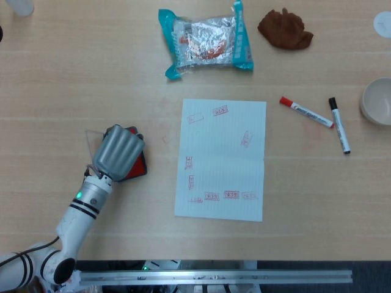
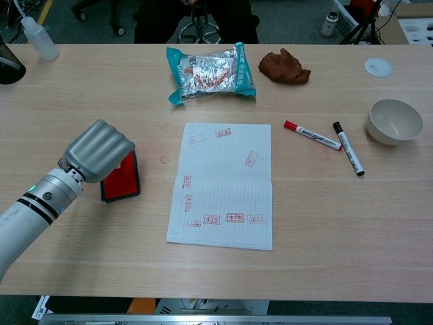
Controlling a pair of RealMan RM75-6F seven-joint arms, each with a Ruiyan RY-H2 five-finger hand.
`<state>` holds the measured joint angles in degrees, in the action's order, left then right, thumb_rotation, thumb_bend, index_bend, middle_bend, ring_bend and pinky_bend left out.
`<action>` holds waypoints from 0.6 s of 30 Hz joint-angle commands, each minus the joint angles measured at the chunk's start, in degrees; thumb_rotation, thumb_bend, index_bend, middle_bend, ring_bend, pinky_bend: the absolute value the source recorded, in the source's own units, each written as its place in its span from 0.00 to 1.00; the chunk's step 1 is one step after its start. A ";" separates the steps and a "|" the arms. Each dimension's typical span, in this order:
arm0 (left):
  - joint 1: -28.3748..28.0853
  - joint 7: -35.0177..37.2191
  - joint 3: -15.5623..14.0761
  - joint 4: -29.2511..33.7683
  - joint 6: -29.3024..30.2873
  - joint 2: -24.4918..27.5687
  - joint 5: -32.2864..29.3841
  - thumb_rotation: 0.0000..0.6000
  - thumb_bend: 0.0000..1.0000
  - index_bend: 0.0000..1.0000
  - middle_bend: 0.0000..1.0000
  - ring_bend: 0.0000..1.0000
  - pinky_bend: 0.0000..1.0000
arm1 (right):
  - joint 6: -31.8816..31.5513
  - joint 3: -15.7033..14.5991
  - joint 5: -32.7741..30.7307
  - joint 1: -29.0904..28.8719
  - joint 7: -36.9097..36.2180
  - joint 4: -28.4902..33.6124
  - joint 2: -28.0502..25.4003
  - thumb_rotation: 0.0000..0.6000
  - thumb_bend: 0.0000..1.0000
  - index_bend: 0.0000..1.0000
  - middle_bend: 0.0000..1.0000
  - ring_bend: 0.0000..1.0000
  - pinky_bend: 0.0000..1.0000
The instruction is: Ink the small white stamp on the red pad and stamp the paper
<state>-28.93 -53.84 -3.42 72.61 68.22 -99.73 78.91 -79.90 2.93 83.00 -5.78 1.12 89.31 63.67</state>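
Nearest the robot, on the left side of the table (image 2: pixel 81 271), the left hand (image 2: pixel 99 150) hangs over the red pad (image 2: pixel 122 180) with its back to both cameras and its fingers curled downward together. Whether they are clamped on the small white stamp cannot be told, since the stamp itself is hidden in both views; if it is held, it sits under that hand, over or on the pad. The right hand is not in view.

Just right of the pad lies the paper (image 2: pixel 226 183), already carrying a scatter of red marks, several along its lower edge. Farther right are a red marker (image 2: pixel 312 135), a black marker (image 2: pixel 348 148) and a bowl (image 2: pixel 395 122). At the far edge lie a snack packet (image 2: pixel 210 72) and a brown cloth (image 2: pixel 284 68).

The main risk seems to be the unseen grip: a stamp held tilted would ink unevenly and print a partial mark. The light pad could also lift or slide with the hand, and a new print could land on an old one.
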 commanded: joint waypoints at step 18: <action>-0.90 -1.39 2.49 2.17 -5.05 0.59 -4.46 1.00 0.26 0.62 1.00 1.00 1.00 | -0.15 0.16 -0.27 0.24 -0.21 -0.33 0.02 1.00 0.12 0.21 0.32 0.22 0.27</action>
<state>-29.79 -55.19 -1.02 74.69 63.41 -99.20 74.70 -80.05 3.10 82.73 -5.54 0.91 88.98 63.69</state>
